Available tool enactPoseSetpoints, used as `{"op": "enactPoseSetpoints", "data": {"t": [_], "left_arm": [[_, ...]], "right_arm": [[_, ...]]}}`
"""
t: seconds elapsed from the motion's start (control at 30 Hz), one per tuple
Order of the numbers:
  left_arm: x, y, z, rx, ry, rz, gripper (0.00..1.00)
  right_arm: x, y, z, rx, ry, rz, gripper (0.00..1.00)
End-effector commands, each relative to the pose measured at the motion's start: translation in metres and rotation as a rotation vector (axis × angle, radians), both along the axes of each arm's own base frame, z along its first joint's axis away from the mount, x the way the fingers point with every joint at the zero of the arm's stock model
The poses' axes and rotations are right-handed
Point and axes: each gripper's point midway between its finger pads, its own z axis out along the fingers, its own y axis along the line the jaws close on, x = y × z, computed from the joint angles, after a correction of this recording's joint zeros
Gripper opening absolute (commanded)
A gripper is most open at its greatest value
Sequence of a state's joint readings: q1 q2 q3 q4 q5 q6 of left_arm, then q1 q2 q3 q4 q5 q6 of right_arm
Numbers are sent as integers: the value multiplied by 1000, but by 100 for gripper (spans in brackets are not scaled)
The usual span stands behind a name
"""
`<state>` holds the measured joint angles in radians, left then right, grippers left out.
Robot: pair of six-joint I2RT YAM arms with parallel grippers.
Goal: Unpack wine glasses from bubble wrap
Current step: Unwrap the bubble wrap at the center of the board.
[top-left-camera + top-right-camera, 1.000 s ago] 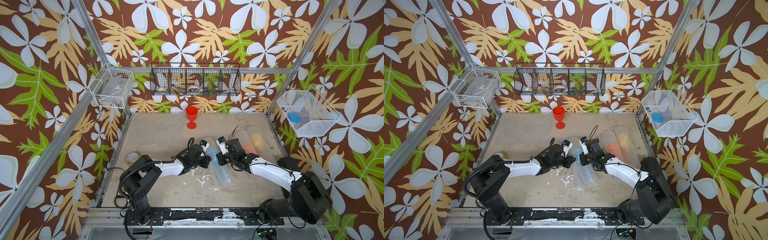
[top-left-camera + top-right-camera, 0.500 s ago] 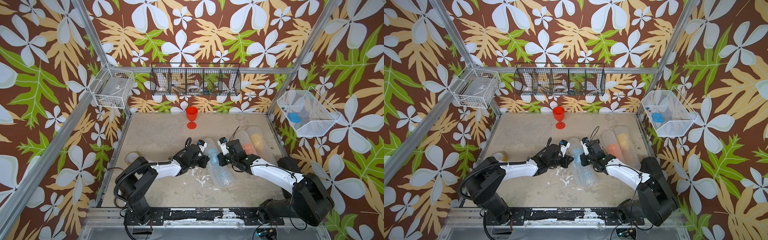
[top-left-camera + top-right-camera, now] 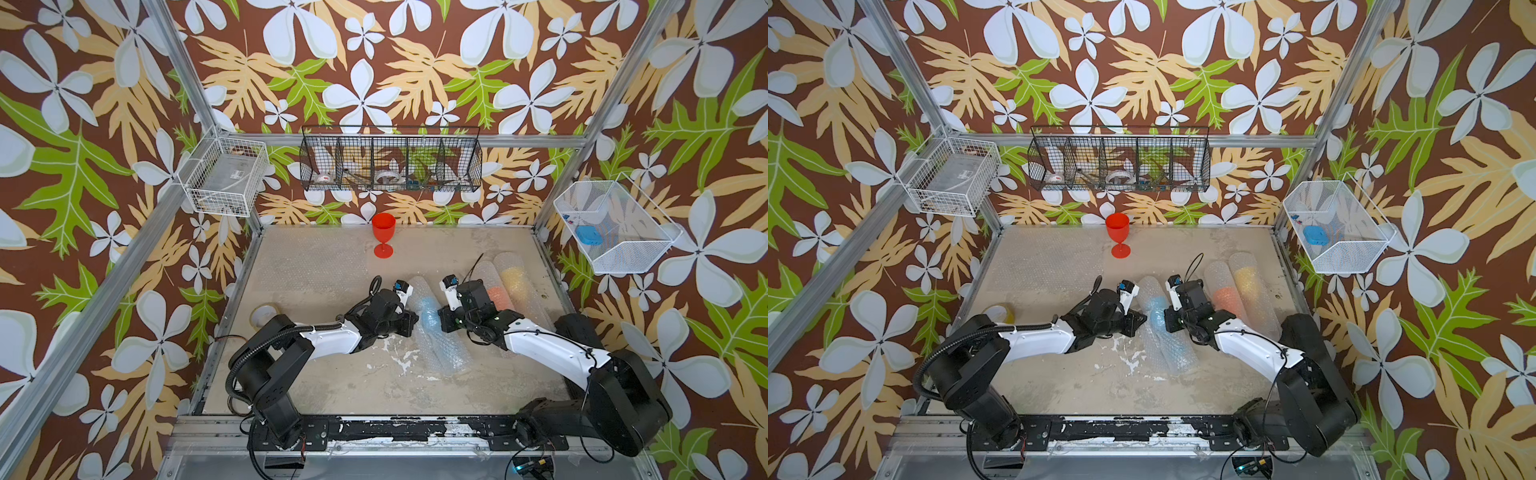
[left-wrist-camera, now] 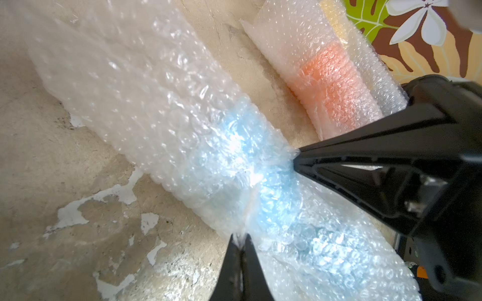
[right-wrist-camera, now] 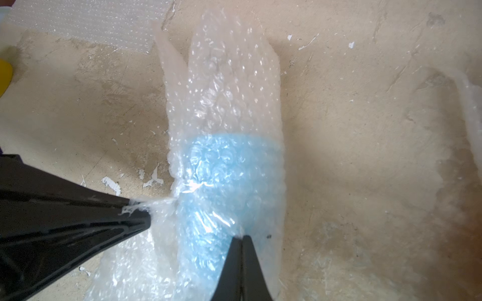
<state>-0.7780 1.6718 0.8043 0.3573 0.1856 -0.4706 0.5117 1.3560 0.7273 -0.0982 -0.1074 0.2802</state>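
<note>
A bubble wrap roll holding a light blue wine glass lies mid-table. My left gripper is shut, pinching a fold of wrap on its left side. My right gripper is shut on the wrap at its right side. A red wine glass stands unwrapped and upright at the back. Two more rolls lie to the right, with an orange glass and a yellow glass showing through them.
A flat bubble wrap sheet lies at the back left. A yellowish tape roll sits by the left edge. Wire baskets hang on the left wall, back wall and right wall.
Both grippers keep their pinch on the blue roll. Both arms have shifted slightly and the roll has barely moved.
</note>
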Motion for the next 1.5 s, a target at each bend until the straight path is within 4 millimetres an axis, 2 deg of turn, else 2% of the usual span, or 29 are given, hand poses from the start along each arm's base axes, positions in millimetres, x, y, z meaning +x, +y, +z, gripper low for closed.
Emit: {"op": "enactPoseSetpoints", "data": {"t": [0.0, 0.1, 0.2, 0.3, 0.4, 0.53, 0.87, 1.0, 1.17, 1.23, 1.3, 1.47], "left_arm": [[4, 1, 0, 2, -11, 10, 0], [3, 1, 1, -1, -9, 10, 0], [3, -1, 3, -11, -11, 4, 0], [3, -2, 2, -7, -11, 0, 0], [4, -2, 2, -8, -11, -2, 0], [5, -4, 3, -12, -10, -6, 0], [5, -6, 7, -17, -17, -11, 0], [5, -6, 8, -17, -19, -11, 0], [5, -3, 8, -10, -23, -5, 0], [5, -3, 7, -7, -23, -6, 0], [5, -3, 7, -5, -25, -6, 0], [6, 1, 7, 11, -31, 5, 0]], "right_arm": [[0, -8, -3, -22, 5, -26, 0], [-1, -4, -2, -1, 9, -9, 0], [-5, 10, 5, 60, 5, 51, 7], [-6, 12, 13, 71, -13, 68, 25], [-5, 12, 21, 58, -28, 82, 36], [-6, 15, 20, 48, -16, 112, 41], [-2, 30, 1, -10, 26, 138, 48], [0, 27, -6, -38, 37, 115, 41], [5, 14, -10, -92, 26, 56, 11], [6, 13, -9, -90, 20, 49, 4], [6, 12, -7, -88, 15, 40, 0], [6, 10, -3, -85, -1, 29, 0]]}}
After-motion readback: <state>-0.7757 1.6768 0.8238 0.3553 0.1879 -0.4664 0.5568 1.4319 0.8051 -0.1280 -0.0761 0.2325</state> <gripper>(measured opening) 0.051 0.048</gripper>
